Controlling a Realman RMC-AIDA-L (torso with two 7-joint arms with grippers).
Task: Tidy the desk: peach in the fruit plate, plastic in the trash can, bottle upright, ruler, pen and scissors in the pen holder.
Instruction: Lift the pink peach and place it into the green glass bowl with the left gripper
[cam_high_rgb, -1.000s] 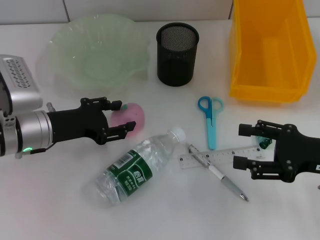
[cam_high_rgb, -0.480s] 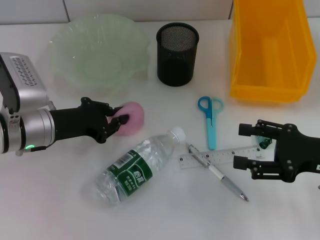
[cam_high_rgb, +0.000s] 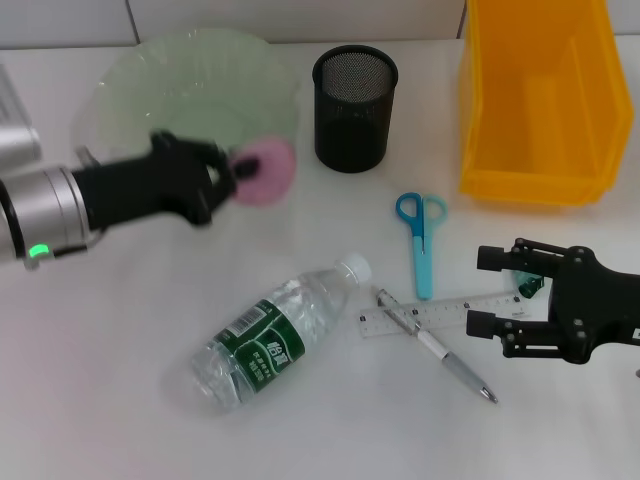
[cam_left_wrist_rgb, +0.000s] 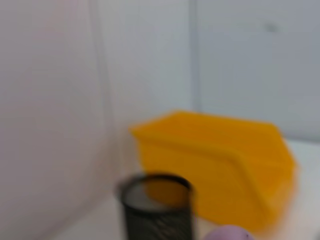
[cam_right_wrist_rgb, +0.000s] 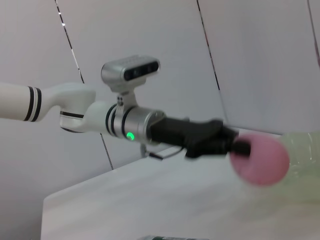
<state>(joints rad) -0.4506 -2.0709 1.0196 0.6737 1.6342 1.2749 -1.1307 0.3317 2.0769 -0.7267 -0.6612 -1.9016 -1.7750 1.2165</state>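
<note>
While the left gripper (cam_high_rgb: 232, 178) carries the pink peach (cam_high_rgb: 264, 172) clear of the worktop (cam_high_rgb: 110, 400), its fingers are clamped on the fruit's near side and the fruit hangs at the front rim of the pale green fruit plate (cam_high_rgb: 130, 75). In the right wrist view the peach (cam_right_wrist_rgb: 260, 158) looks smooth, round and evenly coloured. I judge it to be light and fairly firm, perhaps a model fruit, so a modest squeeze should hold it. A round skin can roll out of a pinch, though, so the best grip is across its widest part, but it looks to be pinched near its edge now.

The bottle (cam_high_rgb: 272, 332) lies on its side near the front, cap pointing toward the scissors (cam_high_rgb: 421, 238). It looks empty or nearly so, thin-walled and slippery, likely to dent if squeezed; the labelled middle is the sensible place to take it.

The clear ruler (cam_high_rgb: 445, 312) and pen (cam_high_rgb: 435, 348) lie crossed and flat, awkward to pinch except by an end. The right gripper (cam_high_rgb: 488, 293) hovers just beside them with fingers spread wide and empty, a small green scrap (cam_high_rgb: 529, 285) between them. The mesh pen holder (cam_high_rgb: 355, 95) and the yellow bin (cam_high_rgb: 540, 100) stand at the back.
</note>
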